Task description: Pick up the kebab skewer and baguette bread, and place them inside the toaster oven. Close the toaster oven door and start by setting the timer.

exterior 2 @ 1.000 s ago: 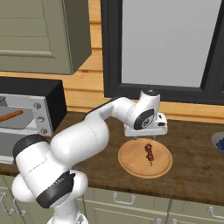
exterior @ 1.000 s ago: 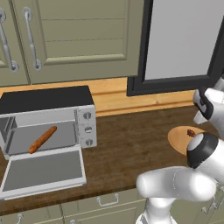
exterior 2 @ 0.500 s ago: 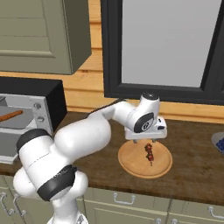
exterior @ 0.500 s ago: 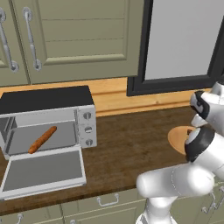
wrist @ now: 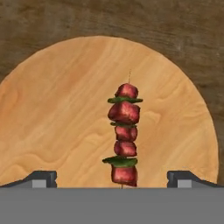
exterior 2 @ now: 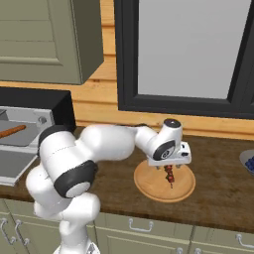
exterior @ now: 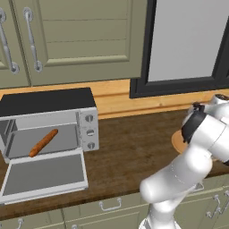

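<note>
The kebab skewer (wrist: pixel 124 135), dark red meat chunks on a thin stick, lies on a round wooden plate (wrist: pixel 57 122). My gripper (wrist: pixel 112 178) hangs open just above it, one fingertip (wrist: pixel 41 177) to each side of the skewer's near end. From the right base view the gripper (exterior 2: pixel 171 167) sits low over the kebab skewer (exterior 2: pixel 170 175). The baguette bread (exterior: pixel 43 142) lies inside the toaster oven (exterior: pixel 49 105), whose door (exterior: pixel 44 174) is folded down flat.
The wooden plate (exterior 2: pixel 149 184) rests on the dark wood counter below a black-framed window. My own arm covers most of the plate (exterior: pixel 178 141) in the left base view. A pale grey bowl with something blue in it sits at the right edge of the right base view. Cabinets hang above the oven.
The hand has come down toward the plate and shifted a little to the right, closer over the skewer. The oven, baguette and skewer have not moved.
</note>
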